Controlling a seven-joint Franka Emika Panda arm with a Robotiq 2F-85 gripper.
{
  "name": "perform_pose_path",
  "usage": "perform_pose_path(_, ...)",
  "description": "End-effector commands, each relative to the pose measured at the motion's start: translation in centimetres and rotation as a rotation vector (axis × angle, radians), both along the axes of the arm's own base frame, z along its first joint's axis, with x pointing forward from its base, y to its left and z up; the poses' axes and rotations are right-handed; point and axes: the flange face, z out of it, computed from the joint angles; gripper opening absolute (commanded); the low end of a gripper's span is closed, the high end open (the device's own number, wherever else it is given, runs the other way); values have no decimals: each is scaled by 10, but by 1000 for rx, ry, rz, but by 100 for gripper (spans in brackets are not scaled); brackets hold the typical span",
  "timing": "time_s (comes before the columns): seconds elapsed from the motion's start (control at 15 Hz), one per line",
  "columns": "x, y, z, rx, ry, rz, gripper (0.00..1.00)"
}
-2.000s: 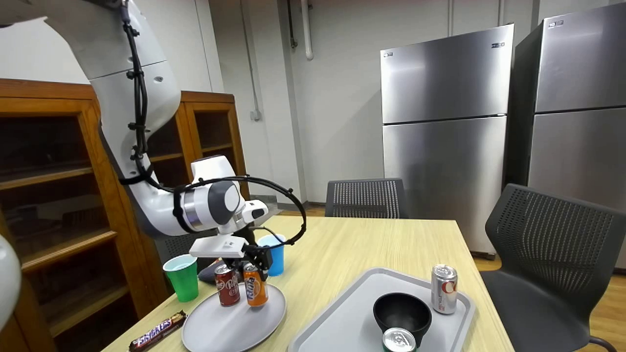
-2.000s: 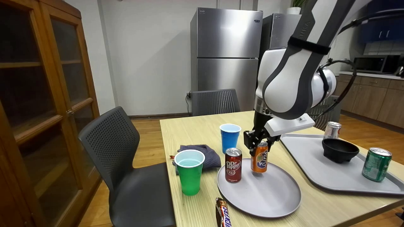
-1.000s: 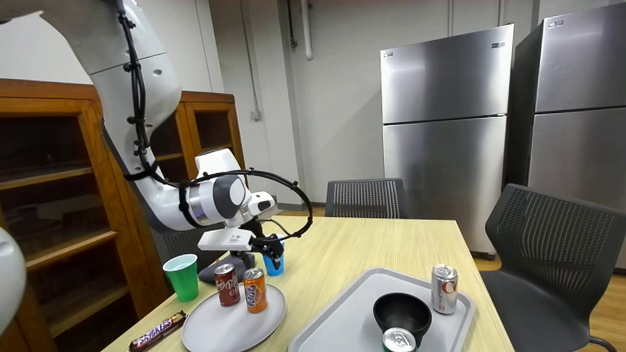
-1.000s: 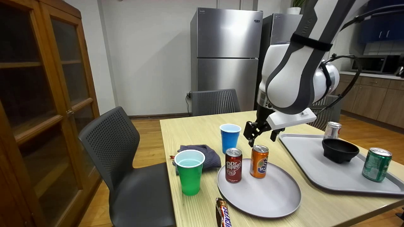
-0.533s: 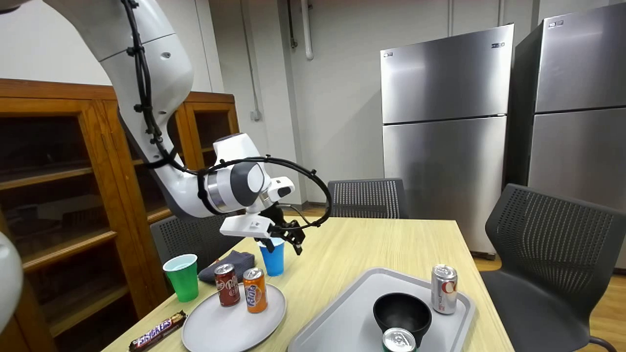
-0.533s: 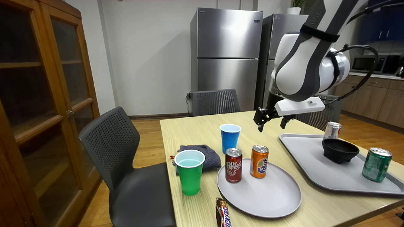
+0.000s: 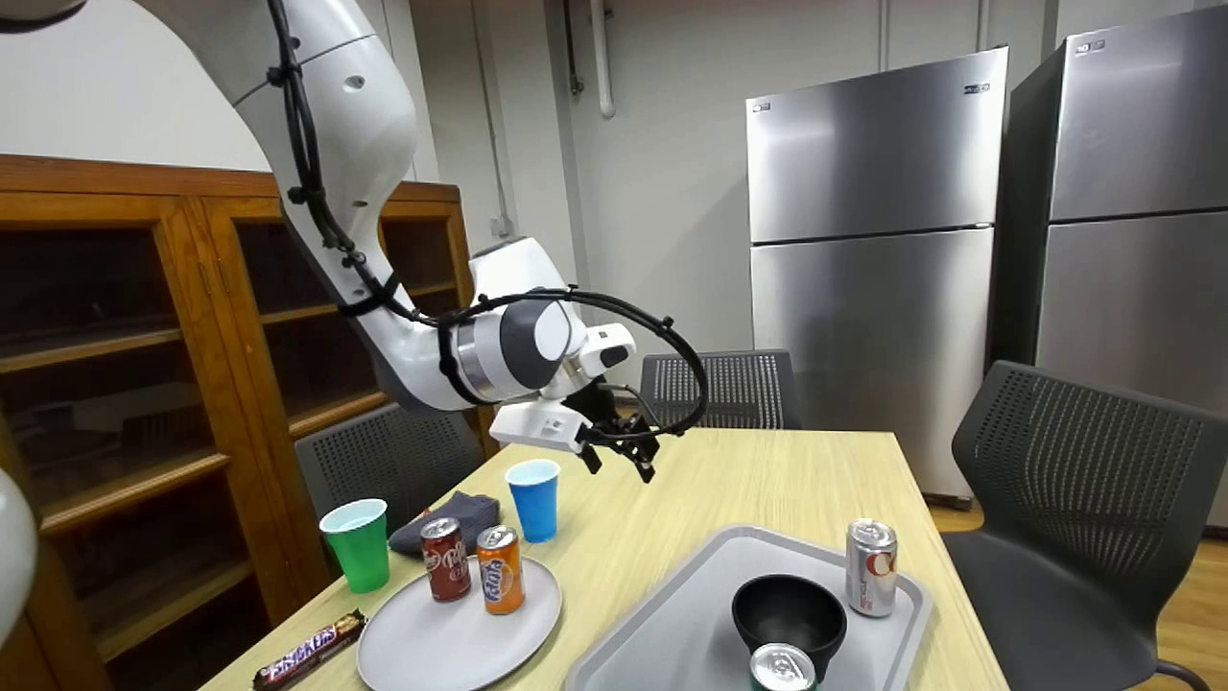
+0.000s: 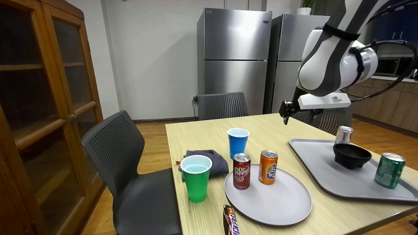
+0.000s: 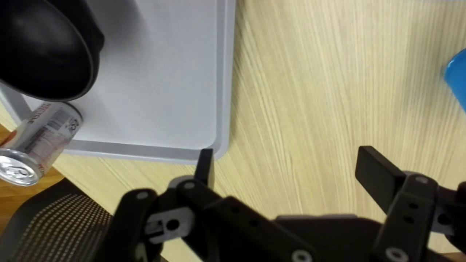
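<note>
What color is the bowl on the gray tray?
Black; the bowl shows best, uncropped, in an exterior view.

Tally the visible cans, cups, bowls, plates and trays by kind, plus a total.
Red can, orange can, silver can, green can: 4 cans
Green cup, blue cup: 2 cups
Black bowl: 1 bowl
Round plate: 1 plate
Gray tray: 1 tray
Total: 9
</note>
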Motion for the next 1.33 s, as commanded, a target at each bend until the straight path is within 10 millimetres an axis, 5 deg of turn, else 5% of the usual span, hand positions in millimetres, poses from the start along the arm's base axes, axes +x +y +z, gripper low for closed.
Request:
perform_pose_path(0.0, 2, -31, 12, -1, -40, -94, 100)
perform_pose_path(0.6, 0, -107, 22, 5, -85, -290, 100)
perform_pose_path(1.27, -6, -190, 9, -15, -87, -454, 100)
